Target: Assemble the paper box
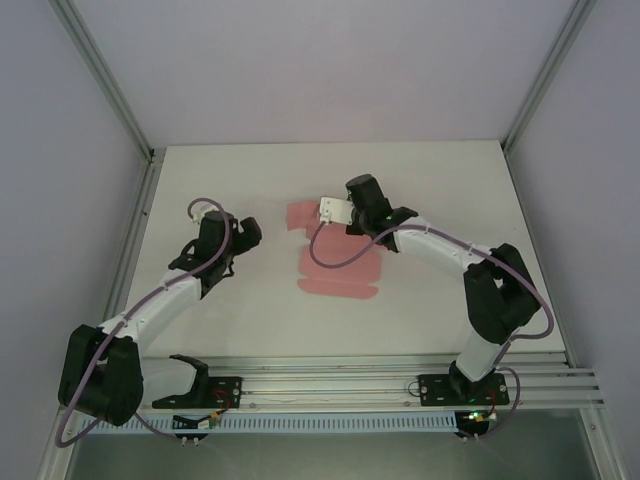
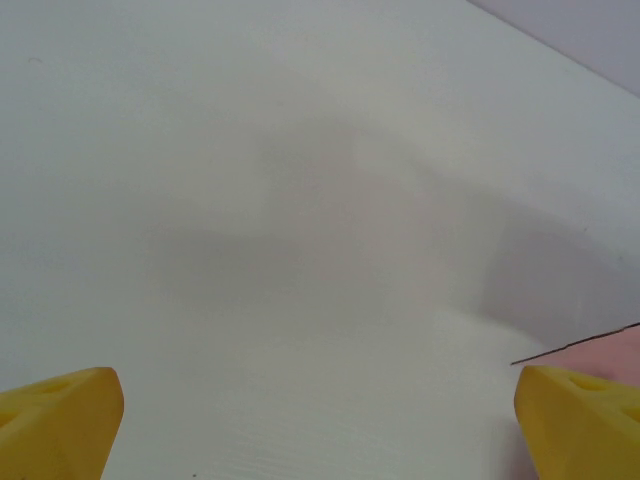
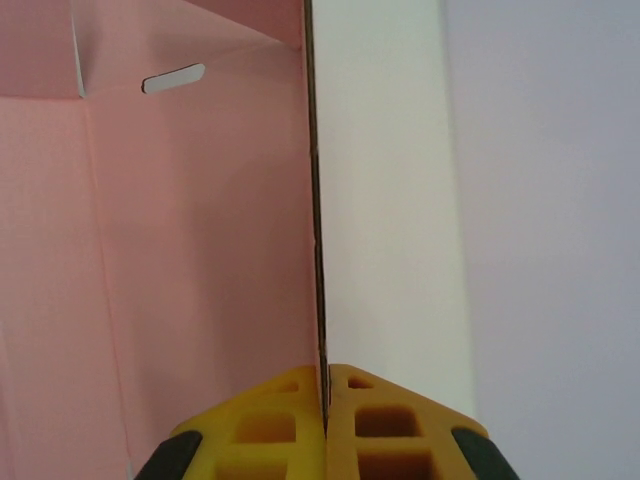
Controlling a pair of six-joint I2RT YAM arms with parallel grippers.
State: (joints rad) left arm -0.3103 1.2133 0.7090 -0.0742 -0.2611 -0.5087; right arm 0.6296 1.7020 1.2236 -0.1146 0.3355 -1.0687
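**Item:** the paper box (image 1: 338, 272) is pink card and not yet assembled. It lies largely flat on the table (image 1: 450, 320), between the two arms.

**Right side:** the right gripper (image 3: 326, 395) has its fingers pressed together on one edge of the card. From the wrist, that edge runs straight ahead of the pinch as a thin dark line. The pink panel spreads to the left of the fingers, with a small slot (image 3: 173, 78) far ahead of them beside a crease. Bare table lies to their right. The held flap is raised off the table.

Judgement: the grip is taken at a free edge so the flap can be turned about its crease. So thin a hold risks slipping or buckling the card.

**Left side:** the left gripper (image 2: 320, 430) has its fingers spread wide with nothing between them and bare table ahead. A corner of the pink card shows just beyond the right-hand finger.

Judgement: it is placed beside the sheet, ready to brace it or press it down while the other side folds.

**Progress:** early. No wall appears locked, and no tab is seated in the slot.
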